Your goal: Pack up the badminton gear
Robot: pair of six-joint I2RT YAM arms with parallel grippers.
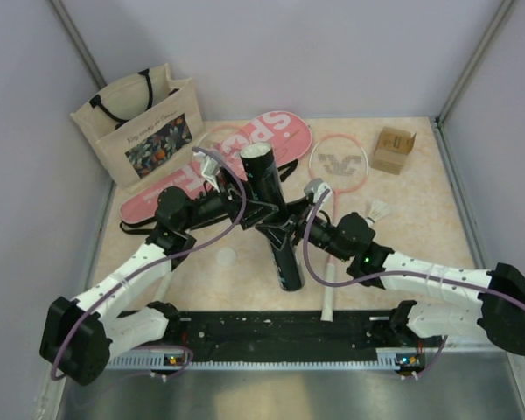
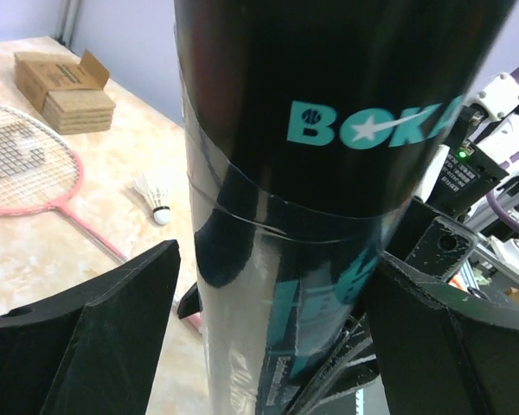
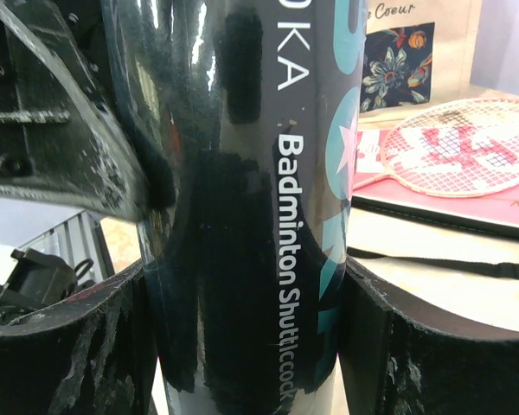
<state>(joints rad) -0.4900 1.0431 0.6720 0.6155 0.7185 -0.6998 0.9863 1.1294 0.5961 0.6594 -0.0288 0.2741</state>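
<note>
R gripper was clamped on dark tube, L gripper spread open round it; judged light, stiff, slick; mid-body grip advised.

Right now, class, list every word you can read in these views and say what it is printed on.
"BOKA": glossy black cylindrical tube.
"Badminton Shuttlecock": same tube.
"SPOR": long pink racket cover, remainder hidden.
"Coeur": beige fabric tote bag; the rest of that line is unreadable.
</note>
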